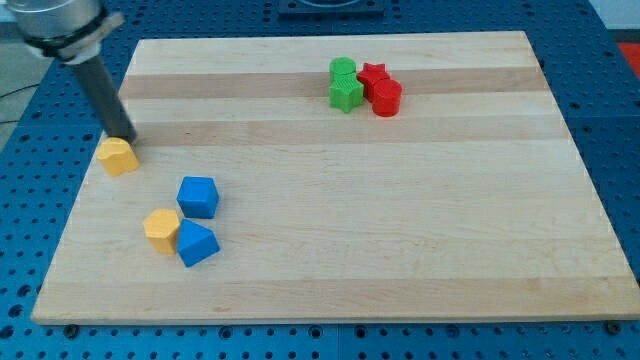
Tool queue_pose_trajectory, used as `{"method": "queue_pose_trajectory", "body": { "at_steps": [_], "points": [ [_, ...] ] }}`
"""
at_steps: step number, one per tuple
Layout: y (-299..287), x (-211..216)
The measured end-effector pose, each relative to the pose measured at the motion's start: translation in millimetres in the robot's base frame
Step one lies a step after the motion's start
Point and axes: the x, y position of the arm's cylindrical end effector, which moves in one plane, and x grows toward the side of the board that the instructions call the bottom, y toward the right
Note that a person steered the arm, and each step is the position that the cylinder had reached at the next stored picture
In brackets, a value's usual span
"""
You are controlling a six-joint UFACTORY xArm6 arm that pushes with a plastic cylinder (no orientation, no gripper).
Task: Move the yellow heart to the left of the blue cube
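Note:
The yellow heart (118,157) lies near the board's left edge, up and to the left of the blue cube (198,196). My tip (125,139) rests right at the heart's upper right side, touching or nearly touching it. The dark rod rises from it toward the view's top left.
A yellow block (161,229) and a blue wedge-like block (197,243) sit together just below the blue cube. Two green blocks (345,84) and two red blocks (381,89) cluster at the top right of centre. The wooden board (400,220) ends close to the heart's left.

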Motion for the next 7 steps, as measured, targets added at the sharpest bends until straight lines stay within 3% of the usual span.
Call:
{"method": "queue_pose_trajectory", "body": {
  "at_steps": [1, 3, 5, 6, 7],
  "points": [
    [-17, 11],
    [113, 34],
    [64, 29],
    [45, 48],
    [96, 57]
  ]
}}
